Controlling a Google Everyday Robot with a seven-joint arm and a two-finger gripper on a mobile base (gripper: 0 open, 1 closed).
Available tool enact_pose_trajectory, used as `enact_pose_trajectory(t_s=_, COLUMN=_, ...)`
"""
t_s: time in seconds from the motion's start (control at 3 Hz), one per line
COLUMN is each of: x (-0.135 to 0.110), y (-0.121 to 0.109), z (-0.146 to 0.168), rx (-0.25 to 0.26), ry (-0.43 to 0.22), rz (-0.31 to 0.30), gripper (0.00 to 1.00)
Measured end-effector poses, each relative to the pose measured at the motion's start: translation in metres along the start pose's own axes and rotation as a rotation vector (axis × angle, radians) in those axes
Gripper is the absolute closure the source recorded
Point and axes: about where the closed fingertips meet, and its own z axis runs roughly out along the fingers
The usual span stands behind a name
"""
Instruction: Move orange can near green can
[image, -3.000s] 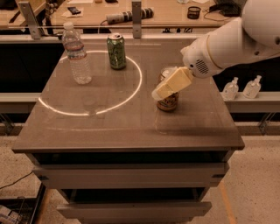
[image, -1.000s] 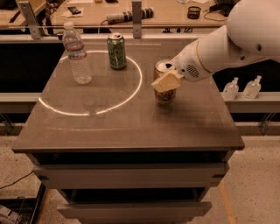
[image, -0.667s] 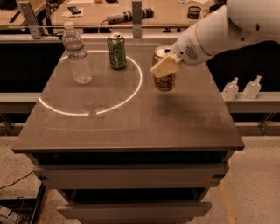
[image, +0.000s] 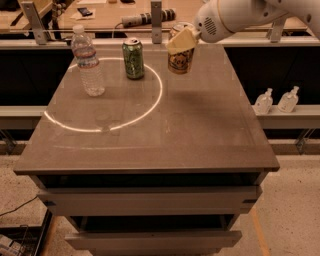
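desk: grey-brown top (image: 200, 135) with drawers (image: 150, 202) underneath. A pale light ring (image: 161, 92) sits on its left-rear part.
room: speckled floor; a workbench behind the green can carries a power strip (image: 145, 19).
water bottle (image: 88, 62): upright, near the green can on its left, inside the ring.
green can (image: 133, 59): upright at the desk's rear, on the ring's back arc.
orange can (image: 181, 59): just right of the green can with a clear gap. It is upright and looks raised off the desk, its shadow falling on the top below it.
edges: the rear edge runs close behind the green can. The front and right edges are well apart from it.
open room: bare top runs from the green can forward to the front edge, and on right past the orange can.
arm (image: 235, 15): white, enters from the upper right and slopes down-left toward the green can.
gripper (image: 181, 42): right of the green can, at the orange can's top.
jaws: clamped on the orange can's upper part, one cream finger (image: 178, 40) across its front.
pump bottles (image: 264, 101): two on a low ledge, beyond the desk's right edge.
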Motion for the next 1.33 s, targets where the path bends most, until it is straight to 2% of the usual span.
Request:
enact_pose_trajectory(t_s=0.33, x=-0.022, y=-0.004, z=0.028, rx=-0.015, ry=-0.063, rz=0.036, gripper=1.0)
enact_pose_trajectory(t_s=0.67, x=-0.036, y=0.007, z=0.065, rx=-0.057, ry=-0.077, rz=0.021, gripper=1.0)
enact_pose_trajectory(t_s=1.0, x=-0.035, y=0.021, z=0.099, rx=-0.091, ry=-0.057, rz=0.005, gripper=1.0)
enact_pose_trajectory(t_s=1.33, x=-0.022, y=0.03, z=0.131, rx=-0.115, ry=-0.006, rz=-0.029, gripper=1.0)
